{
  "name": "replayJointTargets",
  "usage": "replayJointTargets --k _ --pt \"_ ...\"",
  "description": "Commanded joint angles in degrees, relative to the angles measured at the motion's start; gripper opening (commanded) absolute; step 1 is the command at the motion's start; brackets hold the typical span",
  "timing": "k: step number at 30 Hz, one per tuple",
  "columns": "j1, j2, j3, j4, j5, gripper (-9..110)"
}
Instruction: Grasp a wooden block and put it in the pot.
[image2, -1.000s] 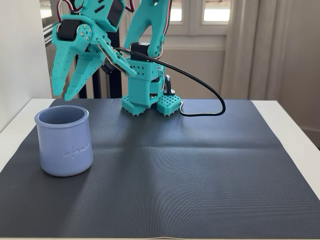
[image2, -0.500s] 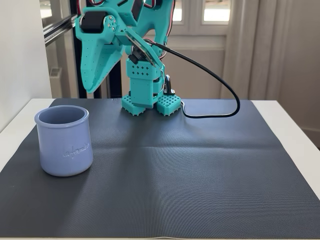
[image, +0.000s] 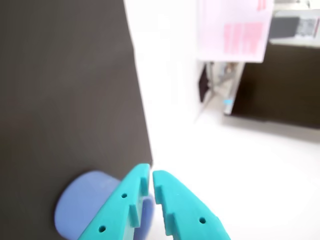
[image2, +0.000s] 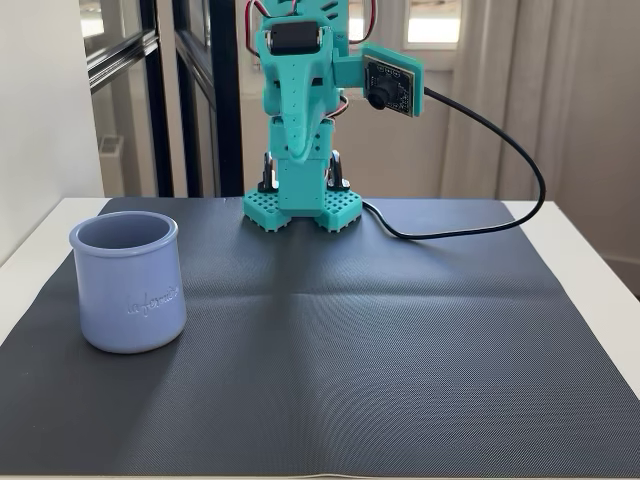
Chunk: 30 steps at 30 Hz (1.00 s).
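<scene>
Claw (image: 151, 182) tips sit nearly together with only a thin slit between them, nothing held; in the fixed view it hangs folded against the arm (image2: 300, 120) above the base, well apart from the pot (image2: 127, 283). Pot stands upright at the left of the dark mat (image2: 380, 340), on the white table (image2: 585, 250). Wooden block not visible in either view; pot interior cannot be seen, so the block may already lie inside. If the arm is homing, it should retract clear of the pot.

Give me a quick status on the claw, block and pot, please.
Claw shut, empty, raised above the mat. Pot upright at the mat's left in the fixed view. Wooden block not visible. Nothing in the way.
</scene>
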Motion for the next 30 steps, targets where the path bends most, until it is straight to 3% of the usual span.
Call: replayJointTargets --k 1,13,24,30 --pt "-1.85 4.83 3.69 0.44 -0.35 0" --pt "2.81 8.53 10.99 -0.26 -2.72 0" --pt "1.23 8.53 17.93 -6.86 -4.57 0" --pt "1.32 8.53 17.93 -4.39 -4.75 0"
